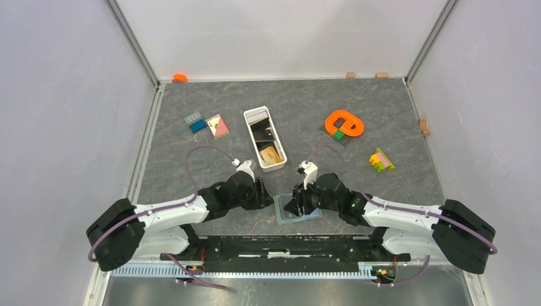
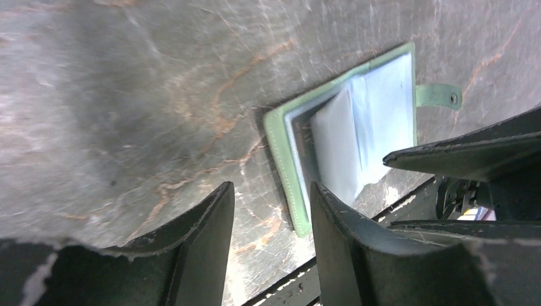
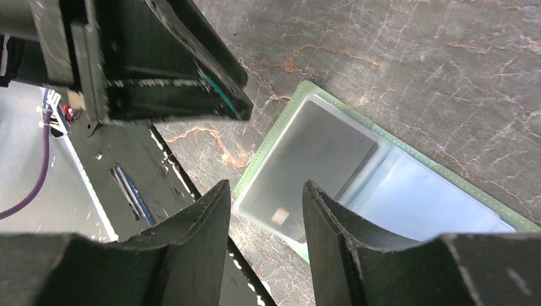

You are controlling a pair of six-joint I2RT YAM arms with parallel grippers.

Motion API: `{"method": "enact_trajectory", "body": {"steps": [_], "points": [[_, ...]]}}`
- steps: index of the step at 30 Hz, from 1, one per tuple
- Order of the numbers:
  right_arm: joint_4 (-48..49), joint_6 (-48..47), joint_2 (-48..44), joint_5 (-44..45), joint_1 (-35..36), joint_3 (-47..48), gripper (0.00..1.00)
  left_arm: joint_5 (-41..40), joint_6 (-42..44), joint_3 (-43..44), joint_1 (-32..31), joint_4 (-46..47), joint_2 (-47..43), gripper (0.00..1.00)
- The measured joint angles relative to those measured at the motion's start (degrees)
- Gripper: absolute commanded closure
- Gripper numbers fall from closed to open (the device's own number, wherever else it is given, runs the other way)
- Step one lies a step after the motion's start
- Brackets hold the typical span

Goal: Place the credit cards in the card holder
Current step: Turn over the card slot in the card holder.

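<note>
1. Top external view: both arms come in from the near edge and meet over the card holder (image 1: 282, 215). It lies open on the table (image 1: 408, 185), directly under the right hand (image 1: 298, 203) and just right of the left hand (image 1: 261, 194).
2. Left hand (image 2: 271, 191): fingers parted, nothing between them. It hovers low at the holder's green edge, tips apart from it. My guess is that it is placed to pin that edge flat while the other arm works.
3. Right hand (image 3: 266, 186): fingers moderately apart and empty, with the holder showing through the gap. It is poised just above the half of the holder nearest the left hand.
4. Card holder (image 3: 383, 191), contents: pale blue lining facing up. The half below the right hand shows a grey glossy panel with a small tan mark. I cannot tell whether that is a card or only a pocket window.
5. Left wrist view: a pale sleeve stands slightly lifted off the card holder (image 2: 357, 127), and the snap tab (image 2: 440, 95) sticks out on the side away from the left hand.
6. White tray (image 1: 254, 141), beyond both hands: holds the credit cards (image 1: 270, 153), several black and one tan. Neither hand has one, so a trip to the tray looks due.
</note>
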Motion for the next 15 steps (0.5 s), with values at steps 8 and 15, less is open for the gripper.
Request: {"method": "enact_trajectory", "body": {"steps": [8, 15], "points": [[0.5, -0.6, 2.7, 0.1, 1.3, 1.3, 0.35, 2.5, 3.9, 0.6, 9.0, -11.1, -10.1, 0.33], [-11.4, -8.8, 1.9, 9.8, 1.1, 12.6, 0.20, 7.5, 13.0, 11.4, 19.3, -24.4, -12.2, 0.22]]}}
